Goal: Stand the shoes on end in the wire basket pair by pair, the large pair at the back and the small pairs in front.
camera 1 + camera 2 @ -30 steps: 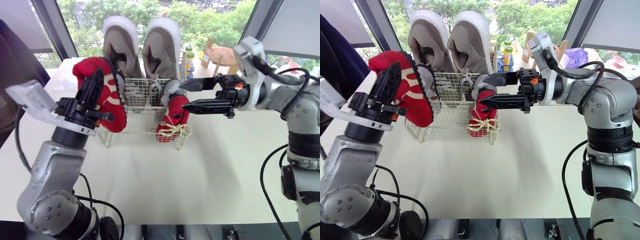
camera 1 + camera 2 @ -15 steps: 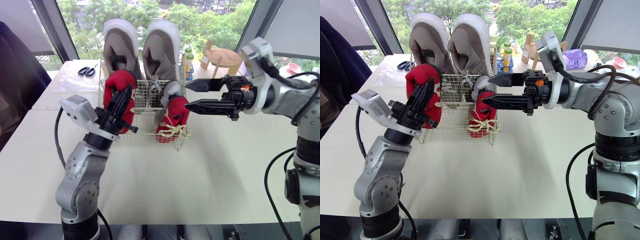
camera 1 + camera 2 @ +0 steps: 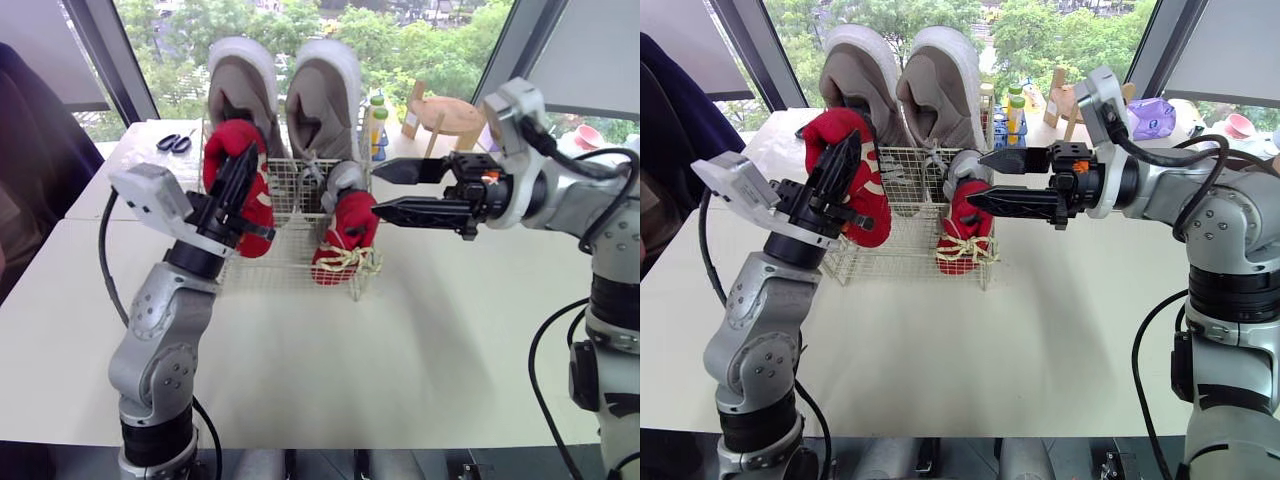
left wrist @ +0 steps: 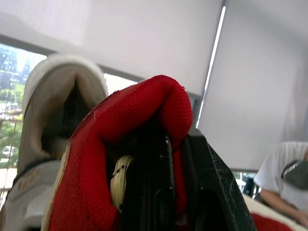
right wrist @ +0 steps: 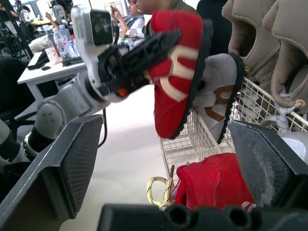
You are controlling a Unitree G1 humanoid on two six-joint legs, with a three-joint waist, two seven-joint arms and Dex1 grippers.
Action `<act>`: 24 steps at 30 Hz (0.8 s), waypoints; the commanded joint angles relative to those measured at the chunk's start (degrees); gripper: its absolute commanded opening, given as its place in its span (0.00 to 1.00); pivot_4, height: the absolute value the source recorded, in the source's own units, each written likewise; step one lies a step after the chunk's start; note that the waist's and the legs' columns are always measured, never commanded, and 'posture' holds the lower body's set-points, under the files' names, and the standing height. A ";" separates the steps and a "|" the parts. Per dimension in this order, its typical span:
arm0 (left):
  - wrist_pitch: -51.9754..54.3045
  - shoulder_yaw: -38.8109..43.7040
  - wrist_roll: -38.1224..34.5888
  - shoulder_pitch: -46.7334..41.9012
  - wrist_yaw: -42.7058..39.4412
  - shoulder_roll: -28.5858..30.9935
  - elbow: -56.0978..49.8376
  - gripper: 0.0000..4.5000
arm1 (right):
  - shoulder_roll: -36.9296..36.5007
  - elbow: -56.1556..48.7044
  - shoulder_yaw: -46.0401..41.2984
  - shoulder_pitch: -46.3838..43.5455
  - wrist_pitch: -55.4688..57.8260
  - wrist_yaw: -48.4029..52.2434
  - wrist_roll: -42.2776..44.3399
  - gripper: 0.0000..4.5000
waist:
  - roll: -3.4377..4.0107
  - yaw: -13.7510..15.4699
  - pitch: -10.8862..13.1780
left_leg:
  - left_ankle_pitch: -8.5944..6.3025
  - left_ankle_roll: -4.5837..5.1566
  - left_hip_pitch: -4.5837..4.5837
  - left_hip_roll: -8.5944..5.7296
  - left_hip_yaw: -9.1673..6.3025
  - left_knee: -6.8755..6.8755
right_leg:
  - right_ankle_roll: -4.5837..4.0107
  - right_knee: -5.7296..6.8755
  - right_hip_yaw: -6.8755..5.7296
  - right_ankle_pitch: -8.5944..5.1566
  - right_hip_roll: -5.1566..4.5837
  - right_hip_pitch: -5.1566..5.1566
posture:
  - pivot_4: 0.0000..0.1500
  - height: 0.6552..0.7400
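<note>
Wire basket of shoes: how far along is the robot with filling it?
Done: the large beige pair stands on end at the back of the wire basket, one red shoe in front. In hand: the left gripper holds the second red shoe at the front left. Left: lower and release it.

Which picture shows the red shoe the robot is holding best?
The right wrist view: the red shoe is side-on, with sole and stripes clear. In both eye views the left hand covers part of it. The left wrist view is close up on its pinched red edge.
</note>
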 commanded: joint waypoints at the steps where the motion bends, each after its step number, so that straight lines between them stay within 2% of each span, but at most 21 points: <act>1: -4.45 -2.10 2.29 4.44 -2.93 -0.69 3.60 0.01 | 0.09 -0.40 -0.87 -0.68 -1.19 0.44 0.37 1.00 | 0.01 -0.01 0.00 | 0.00 0.00 0.00 0.00 0.01 0.00 | -0.01 0.00 0.00 0.00 0.00 0.00 | 1.00 1.00; 5: -9.26 -3.38 3.06 11.83 -7.26 -2.25 11.50 0.01 | 0.24 -0.56 -0.87 -0.69 -1.12 0.20 0.40 1.00 | 0.07 -0.05 -0.04 | 0.00 0.00 0.04 0.00 0.03 -0.01 | -0.02 -0.01 0.01 -0.01 -0.01 0.01 | 1.00 1.00; 11: -8.76 -1.54 -1.60 15.59 -5.63 -2.93 7.29 0.01 | -0.73 -1.20 -1.48 -0.12 -0.47 0.23 0.84 1.00 | 0.07 -0.04 -0.04 | 0.00 0.00 0.05 0.07 0.02 -0.02 | -0.15 -0.02 0.01 -0.09 -0.03 0.00 | 1.00 1.00; 20: -3.32 3.71 -17.33 19.49 2.46 -3.14 -1.80 0.01 | -2.51 -3.08 -1.74 3.08 0.16 0.98 1.64 1.00 | 0.07 -0.50 -0.03 | -0.05 0.07 0.02 0.08 0.04 -0.07 | -0.13 -0.05 0.01 -0.09 -0.05 -0.06 | 1.00 1.00; 24: -1.33 4.92 -19.38 21.19 3.38 -0.36 -2.22 0.37 | -2.04 -3.20 -1.60 3.59 -0.31 0.58 1.57 1.00 | 0.07 -0.35 -0.02 | -0.06 0.07 0.02 0.08 0.04 -0.07 | -0.13 -0.05 0.01 -0.09 -0.01 -0.06 | 1.00 1.00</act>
